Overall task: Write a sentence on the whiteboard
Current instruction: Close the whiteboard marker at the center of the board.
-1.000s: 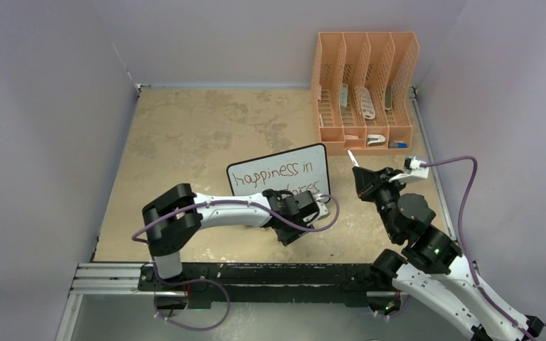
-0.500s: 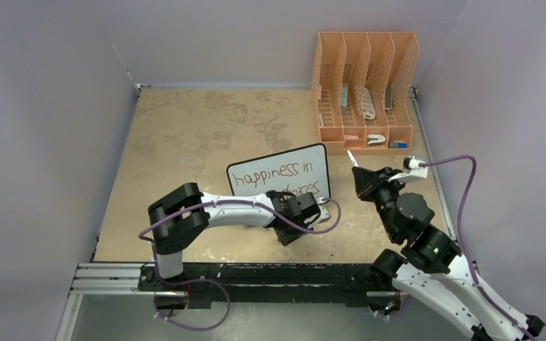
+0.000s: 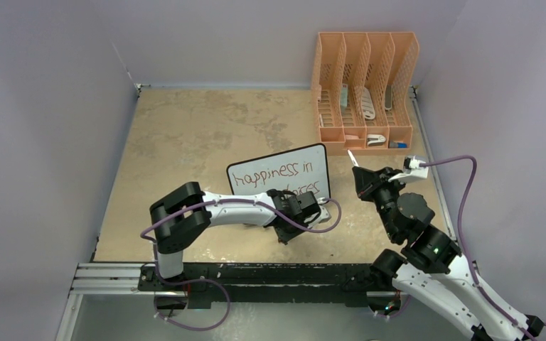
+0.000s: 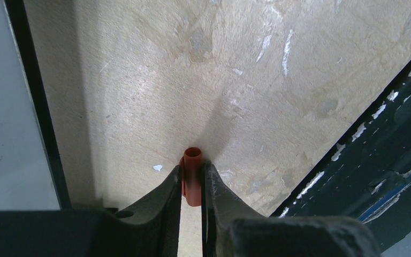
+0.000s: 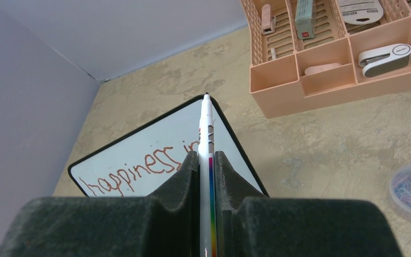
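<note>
The left arm's elbow has slid a little to the right since a second ago, and the left gripper (image 4: 192, 171) has pinched shut on a small red tubular cap (image 4: 192, 156), low over the mottled tan table (image 3: 185, 142). The right gripper (image 5: 207, 156) hasn't moved; it is clamped on a slim white pen (image 5: 206, 115) with a rainbow stripe. Ahead of its tip, just beyond the left gripper, stands the glossy round-cornered whiteboard (image 3: 313, 160) with its red-brown sentence (image 3: 279, 172). The walls are pale lilac. A peach slotted plastic organizer (image 3: 366, 85) sits farther ahead.
</note>
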Motion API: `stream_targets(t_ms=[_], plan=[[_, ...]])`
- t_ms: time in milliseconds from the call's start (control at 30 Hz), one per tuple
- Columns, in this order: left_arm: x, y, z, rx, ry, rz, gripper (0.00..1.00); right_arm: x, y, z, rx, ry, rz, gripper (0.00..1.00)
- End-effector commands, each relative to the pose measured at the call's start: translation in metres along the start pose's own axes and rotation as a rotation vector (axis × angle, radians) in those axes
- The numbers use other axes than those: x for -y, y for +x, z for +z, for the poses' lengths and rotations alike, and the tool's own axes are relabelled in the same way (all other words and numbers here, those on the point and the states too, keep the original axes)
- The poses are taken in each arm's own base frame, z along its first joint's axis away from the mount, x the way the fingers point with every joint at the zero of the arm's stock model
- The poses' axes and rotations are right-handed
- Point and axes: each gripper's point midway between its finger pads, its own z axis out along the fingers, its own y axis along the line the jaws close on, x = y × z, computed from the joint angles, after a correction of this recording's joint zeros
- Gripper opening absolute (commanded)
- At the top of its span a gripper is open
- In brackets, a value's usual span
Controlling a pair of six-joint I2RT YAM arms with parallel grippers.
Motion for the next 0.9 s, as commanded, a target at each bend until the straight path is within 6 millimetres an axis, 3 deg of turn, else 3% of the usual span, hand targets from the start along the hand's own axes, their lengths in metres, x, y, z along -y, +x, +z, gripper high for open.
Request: stream_targets(t_ms=[0,200,400,567,867], plan=[[0.002,0.002,-0.006,-0.001,0.012,-0.007,0.12,-0.002,-0.014,0.0,0.055,-0.002,0.023,0.0],[0.002,-0.04,-0.051,0.203,0.021,-0.05,0.01,-0.004,-0.012,0.002,0.056,-0.012,0.014,0.0],[-0.011,-0.07,-0.102,0.394,0.042,-0.149,0.0,-0.008,-0.023,0.001,0.092,-0.032,0.004,0.0],[-0.04,-0.093,-0.161,0.599,0.105,-0.34,0.0,-0.02,-0.03,0.003,0.122,-0.092,-0.043,0.0],[-0.114,-0.108,-0.278,1.058,0.148,-0.731,0.0,-0.075,-0.03,0.017,0.155,-0.331,-0.161,0.0]])
